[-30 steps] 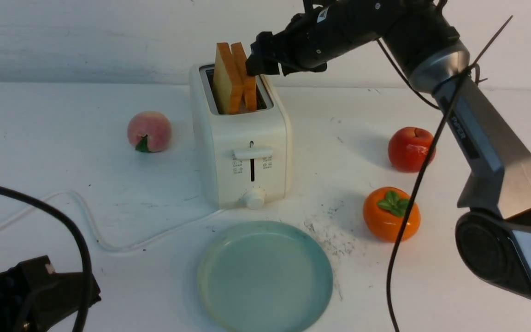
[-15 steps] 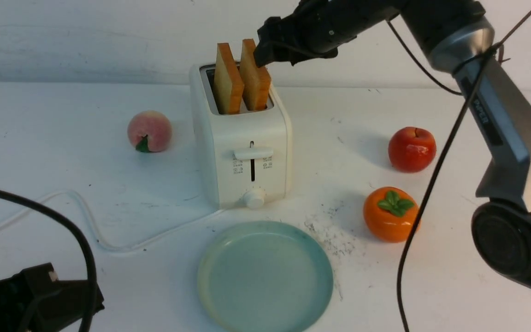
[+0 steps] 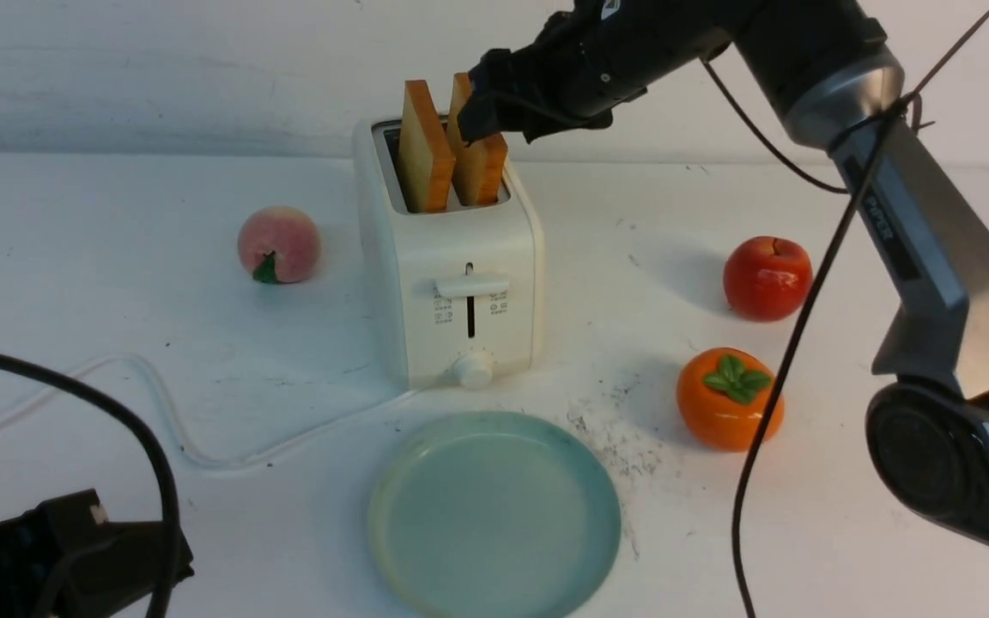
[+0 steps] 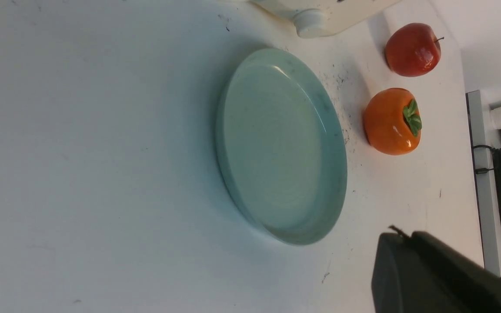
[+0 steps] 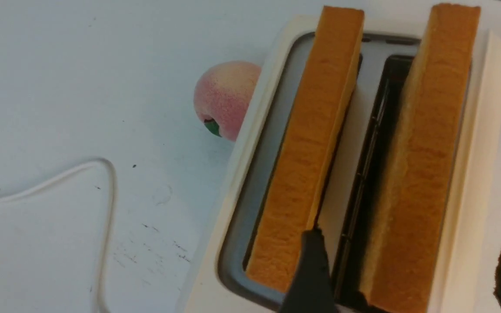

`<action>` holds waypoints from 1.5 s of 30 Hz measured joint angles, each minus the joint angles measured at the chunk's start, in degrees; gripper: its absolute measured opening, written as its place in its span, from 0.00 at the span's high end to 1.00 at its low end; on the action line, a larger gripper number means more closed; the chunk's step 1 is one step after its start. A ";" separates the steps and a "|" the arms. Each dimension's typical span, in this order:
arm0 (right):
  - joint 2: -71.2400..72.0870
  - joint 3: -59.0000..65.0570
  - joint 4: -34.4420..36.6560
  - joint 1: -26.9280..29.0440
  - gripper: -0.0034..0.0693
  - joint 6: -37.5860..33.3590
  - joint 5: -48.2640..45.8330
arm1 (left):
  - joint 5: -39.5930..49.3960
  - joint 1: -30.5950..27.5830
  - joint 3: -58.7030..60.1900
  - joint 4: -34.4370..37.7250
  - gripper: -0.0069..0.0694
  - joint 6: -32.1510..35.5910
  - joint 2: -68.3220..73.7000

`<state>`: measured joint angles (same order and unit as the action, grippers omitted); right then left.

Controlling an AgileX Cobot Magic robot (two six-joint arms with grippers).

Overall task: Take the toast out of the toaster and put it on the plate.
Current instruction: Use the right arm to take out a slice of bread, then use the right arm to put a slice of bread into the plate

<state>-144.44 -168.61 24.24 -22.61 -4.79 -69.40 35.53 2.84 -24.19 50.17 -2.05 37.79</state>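
While my right gripper (image 5: 409,278) hangs over the toaster (image 3: 460,257), its fingers (image 5: 310,274) stand spread astride the right slice (image 3: 479,172) of toast. One is in the gap beside the left slice (image 3: 424,159), and both slices are upright in their slots. The plate (image 3: 494,515) lies at six o'clock of the toaster; my left gripper (image 3: 117,549), pressed together, sits at nine o'clock of the plate.

The front view looks forward and somewhat downward from between the arms. It is wide enough to hold much of the white worktop (image 3: 74,283), the toaster (image 3: 447,257), the plate (image 3: 494,524) and the wall (image 3: 160,69) behind. The left wrist view sits low over the worktop, turned on its side, looking across the plate toward the persimmon (image 4: 389,121) and apple (image 4: 412,50), all shared with the front view. The right wrist view looks steeply down, very close above the toaster's slots, with the peach (image 5: 224,98) beside.
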 joint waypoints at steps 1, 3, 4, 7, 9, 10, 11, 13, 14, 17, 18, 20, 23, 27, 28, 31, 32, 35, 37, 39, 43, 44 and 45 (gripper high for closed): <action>0.00 0.00 0.30 0.00 0.23 0.00 0.55 | 0.00 0.00 0.00 0.00 0.90 0.00 0.00; -0.06 0.00 0.21 0.00 0.23 0.00 1.71 | 0.00 0.00 0.00 0.00 0.89 0.00 0.00; -0.12 0.00 0.12 0.00 0.23 0.00 2.08 | 0.00 0.00 0.00 0.00 0.89 0.00 0.00; -0.32 0.00 -0.85 0.00 0.23 0.00 2.34 | 0.00 0.00 0.00 0.00 0.89 0.00 0.00; -1.01 0.00 -1.92 0.00 0.23 0.00 2.45 | 0.00 0.00 0.00 0.00 0.89 0.00 0.00; -1.35 0.00 -2.18 0.00 0.23 0.00 2.45 | 0.00 0.00 0.00 0.00 0.89 0.00 0.00; -1.43 0.00 -2.30 0.00 0.23 0.00 2.45 | 0.00 0.00 0.00 0.00 0.89 0.00 0.00; -2.33 0.00 -2.52 0.00 0.23 0.00 2.39 | 0.00 0.00 0.00 0.00 0.89 0.00 0.00; -3.04 0.00 -2.82 0.00 0.23 0.00 2.39 | 0.11 0.00 0.00 0.00 0.89 0.00 0.00; -4.32 0.00 -2.93 0.00 0.27 0.00 2.41 | 0.33 0.00 0.00 0.00 0.88 0.00 0.00; -4.51 0.00 -2.87 0.00 0.29 0.00 2.41 | 0.41 0.00 0.00 0.00 0.88 0.00 0.00; -4.70 0.00 -2.79 0.00 0.32 0.00 2.47 | 0.41 0.00 0.00 0.00 0.88 0.03 0.00; -4.75 0.00 -2.87 0.00 0.45 0.00 2.52 | 0.41 0.00 0.00 0.00 0.88 0.13 0.00; -4.23 -0.06 -2.69 -0.14 0.81 0.07 3.73 | 0.60 0.00 0.00 -0.19 0.88 1.37 0.00; -3.99 -0.06 -3.30 -0.21 0.83 0.21 3.73 | 0.76 0.00 0.00 -0.20 0.88 1.53 0.00; -2.63 0.27 -5.45 -0.40 0.82 1.13 3.08 | 0.81 0.00 0.00 -0.32 0.88 2.05 0.00; -2.00 0.33 -6.43 -0.40 0.82 1.31 2.67 | 0.81 0.00 0.00 -0.32 0.88 2.60 0.00; 1.94 0.33 -9.71 -0.40 0.82 1.51 1.01 | 0.81 0.00 0.00 -0.42 0.88 3.94 0.00; 5.54 0.33 -11.28 -0.34 0.82 1.52 -0.41 | 0.81 0.00 0.00 -0.43 0.87 4.23 0.00; 9.55 0.33 -13.28 -0.30 0.82 1.52 -2.39 | 0.81 0.00 0.00 -0.43 0.87 4.35 0.00; 17.29 0.14 -15.96 -0.23 0.82 1.57 -3.26 | 0.75 0.00 0.00 -0.43 0.86 4.48 0.00; 19.03 0.08 -16.60 -0.23 0.82 1.77 -3.26 | 0.65 0.00 0.00 -0.43 0.86 4.48 0.00; 20.94 0.01 -17.17 -0.11 0.82 2.14 -3.26 | 0.62 0.00 0.00 -0.43 0.86 4.48 0.00</action>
<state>-123.50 -168.59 7.07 -22.71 -2.64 -72.66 36.16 2.84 -24.19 49.74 2.43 37.79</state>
